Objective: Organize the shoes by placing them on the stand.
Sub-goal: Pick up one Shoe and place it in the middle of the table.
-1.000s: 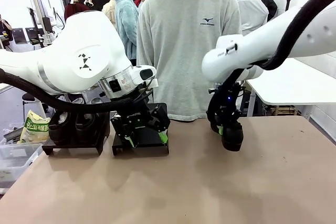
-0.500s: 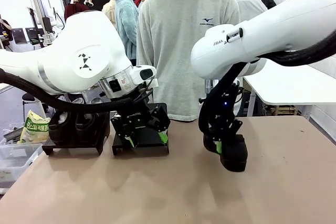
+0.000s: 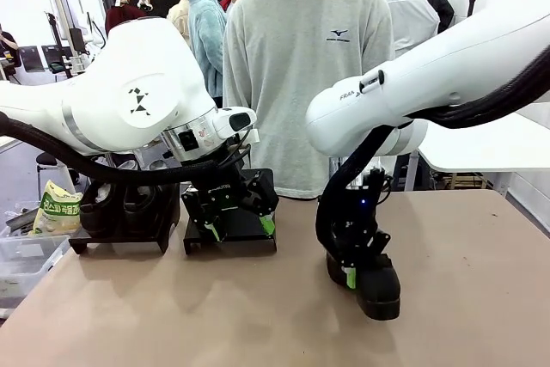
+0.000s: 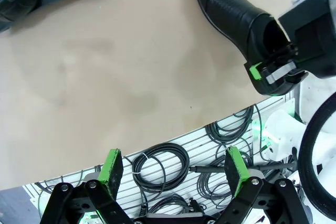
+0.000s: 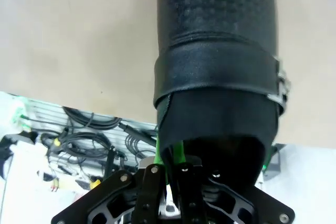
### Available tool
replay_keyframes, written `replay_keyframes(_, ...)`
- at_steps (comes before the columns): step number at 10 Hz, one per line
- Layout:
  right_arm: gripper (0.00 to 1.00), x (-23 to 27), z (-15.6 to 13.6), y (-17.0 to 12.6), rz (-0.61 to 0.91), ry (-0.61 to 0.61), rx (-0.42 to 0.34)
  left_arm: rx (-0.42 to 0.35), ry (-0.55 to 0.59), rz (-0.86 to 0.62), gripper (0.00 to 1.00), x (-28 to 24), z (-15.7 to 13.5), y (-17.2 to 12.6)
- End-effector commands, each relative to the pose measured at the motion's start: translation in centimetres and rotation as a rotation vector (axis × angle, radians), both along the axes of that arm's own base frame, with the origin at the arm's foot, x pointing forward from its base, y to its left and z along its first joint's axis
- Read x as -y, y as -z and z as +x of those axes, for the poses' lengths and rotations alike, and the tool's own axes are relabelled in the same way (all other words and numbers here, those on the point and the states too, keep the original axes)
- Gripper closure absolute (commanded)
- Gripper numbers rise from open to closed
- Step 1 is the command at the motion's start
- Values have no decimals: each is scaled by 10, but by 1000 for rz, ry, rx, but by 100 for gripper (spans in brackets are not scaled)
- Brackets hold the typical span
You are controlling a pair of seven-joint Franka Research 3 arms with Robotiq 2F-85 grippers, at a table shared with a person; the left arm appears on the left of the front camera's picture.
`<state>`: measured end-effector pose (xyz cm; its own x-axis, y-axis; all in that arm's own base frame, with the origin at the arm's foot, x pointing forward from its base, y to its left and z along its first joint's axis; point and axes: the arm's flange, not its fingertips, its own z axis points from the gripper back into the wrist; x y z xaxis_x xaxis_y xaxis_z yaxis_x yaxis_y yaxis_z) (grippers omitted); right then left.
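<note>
My right gripper (image 3: 351, 272) is shut on the heel rim of a black shoe (image 3: 378, 291), which hangs toe-forward at or just above the tabletop, right of centre. In the right wrist view the shoe (image 5: 218, 51) runs away from the shut gripper (image 5: 176, 167), one finger inside its opening. The left wrist view shows the same shoe (image 4: 231, 17) and right gripper (image 4: 270, 69) beyond my left gripper (image 4: 173, 169), which is open and holds nothing. My left gripper (image 3: 234, 211) hovers short of a black stand (image 3: 249, 234) at the back left. A second stand (image 3: 120, 234) further left carries two dark shoes (image 3: 137, 202).
A person in a grey sweatshirt (image 3: 301, 66) stands at the far edge, behind the stands. A clear bin (image 3: 21, 268) and a yellow-green packet (image 3: 56, 211) sit off the table's left side. The brown tabletop (image 3: 215, 307) is bare in front.
My right arm has swung toward the near side, carrying the shoe at about the same low height. The left arm has stayed still.
</note>
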<state>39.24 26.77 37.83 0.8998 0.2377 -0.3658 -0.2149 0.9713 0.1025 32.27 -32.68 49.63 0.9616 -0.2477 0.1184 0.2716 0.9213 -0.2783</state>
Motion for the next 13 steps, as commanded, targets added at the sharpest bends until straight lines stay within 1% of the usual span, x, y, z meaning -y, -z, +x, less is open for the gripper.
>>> replay_keyframes(1,100,-4,15,10,52,-19,-46,-13,4,-6,0,-2,0,-1)
replay_keyframes(3,100,-8,19,14,75,-40,-75,-13,4,-6,0,-2,0,-1)
replay_keyframes(8,2,-9,20,12,96,-42,-74,-13,4,-6,0,-2,0,-1)
replay_keyframes(9,0,-9,20,12,95,-43,-73,-13,4,-6,0,-2,0,-1)
replay_keyframes(10,0,-8,19,8,100,-44,-60,-13,4,-6,0,-2,0,-1)
replay_keyframes(13,0,-1,17,-5,105,-37,3,-13,4,-6,0,-2,0,-1)
